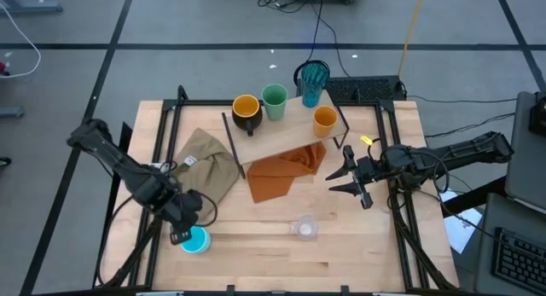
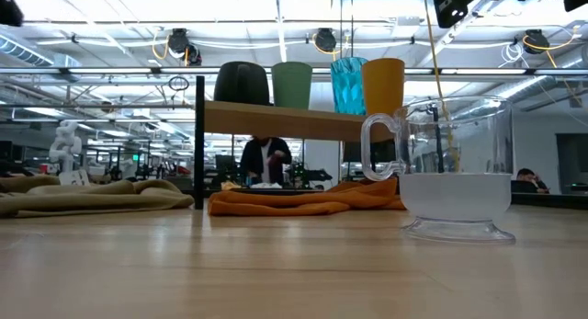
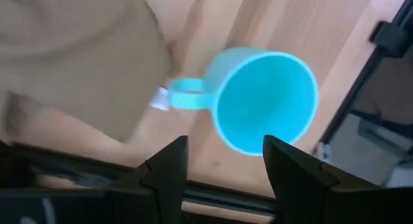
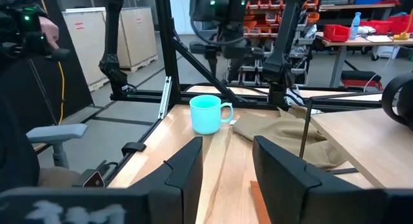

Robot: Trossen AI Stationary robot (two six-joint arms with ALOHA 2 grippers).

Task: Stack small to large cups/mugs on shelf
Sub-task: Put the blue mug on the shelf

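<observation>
On the shelf [image 1: 286, 136] stand the black mug [image 1: 246, 108], the green cup [image 1: 274, 100], the teal tumbler [image 1: 314, 81] and the orange cup [image 1: 324, 118]. The blue mug [image 3: 264, 98] stands upright on the table near its front left, handle toward the tan cloth. My left gripper [image 3: 222, 161] hangs open above it, pointing down, fingers clear of the rim. The clear glass mug [image 1: 304, 229] stands alone near the front middle. My right gripper [image 1: 343, 178] waits open and level at the right, beside the shelf, with nothing between its fingers.
A tan cloth [image 1: 203, 166] lies left of the shelf and an orange cloth [image 1: 286, 172] partly under it. Black frame rails [image 1: 166, 134] run along the table's sides. Bare wood lies between the blue mug and the clear glass mug.
</observation>
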